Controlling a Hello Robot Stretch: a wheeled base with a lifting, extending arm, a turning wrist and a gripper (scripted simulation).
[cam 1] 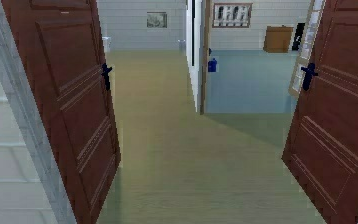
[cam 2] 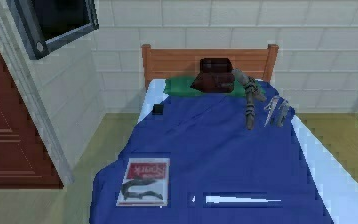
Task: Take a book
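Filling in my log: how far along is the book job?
Done, apparently: the robot is beside the bed, with the book on the arm's side. In hand: lining up with it, I'd guess. Left: the book lies flat on the bed, so reaching, gripping and lifting remain.

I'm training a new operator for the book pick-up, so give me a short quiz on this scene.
1. True or false: the book lies on the floor beside the bed.
2. The boxy thing by the headboard is: A) dark red B) yellow C) white.
3. Fill in: in the forward view, two brown ___ stand open, one at each side.

Key: 1. False: it lies on the bed's blue cover, at the near corner toward the arm side view's left. 2. A. 3. doors.
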